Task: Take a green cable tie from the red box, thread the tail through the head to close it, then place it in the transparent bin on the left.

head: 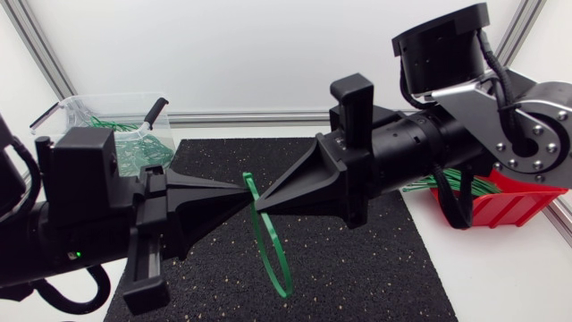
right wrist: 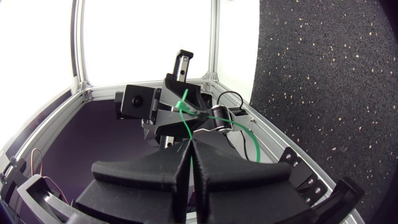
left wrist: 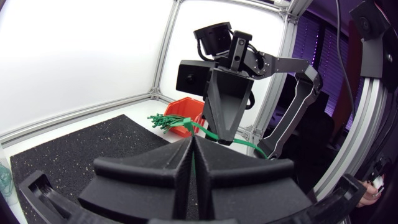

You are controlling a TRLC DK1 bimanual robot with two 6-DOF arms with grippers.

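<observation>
A green cable tie point(head: 271, 255) hangs as a loop above the black mat, held where my two grippers meet tip to tip. My left gripper point(head: 243, 189) comes in from the left, shut on the tie's upper part. My right gripper point(head: 261, 204) comes in from the right, shut on the tie as well. In the left wrist view the tie point(left wrist: 244, 145) runs from my gripper point(left wrist: 191, 140) past the right gripper point(left wrist: 222, 134). In the right wrist view the tie point(right wrist: 185, 116) rises from my gripper point(right wrist: 189, 144) toward the left gripper point(right wrist: 179, 107). The red box point(head: 505, 204) holds more green ties point(head: 444, 185).
The transparent bin point(head: 70, 105) stands at the back left with several green ties in it, behind my left arm. A black mat point(head: 357, 268) covers the table's middle under the loop. The red box point(left wrist: 188, 112) sits at the mat's right, under my right arm.
</observation>
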